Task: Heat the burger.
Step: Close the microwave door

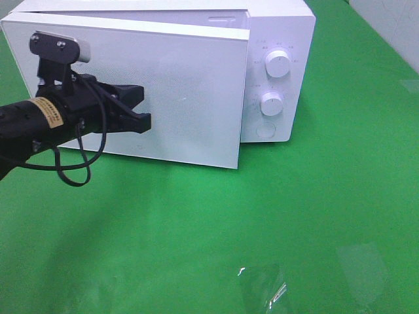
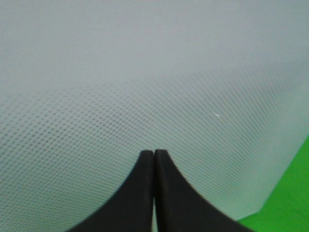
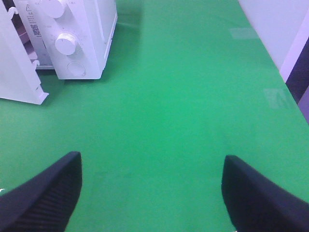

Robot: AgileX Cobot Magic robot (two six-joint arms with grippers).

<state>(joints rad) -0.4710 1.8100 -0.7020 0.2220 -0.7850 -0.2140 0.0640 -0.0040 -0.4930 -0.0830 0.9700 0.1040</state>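
1. White microwave (image 1: 278,39) stands on a green table (image 1: 262,216), its front facing the high camera
2. Its door (image 1: 190,98) is ajar: the edge next to the controls stands a little off the body, and the right wrist view shows the latch hooks on that edge clear of the frame
3. Two round knobs (image 1: 279,65) sit one above the other on the control panel, with a button (image 1: 265,129) under them
4. Left gripper (image 1: 143,108) is in front of the door's left half, pointing at the panel; in its wrist view the fingers (image 2: 145,193) are pressed together, tips close to the dotted door face, contact unclear
5. Right gripper (image 3: 152,162) hangs over bare table well apart from the microwave, its fingers spread wide with nothing between them
6. Burger: it shows in none of the views, so its place cannot be told
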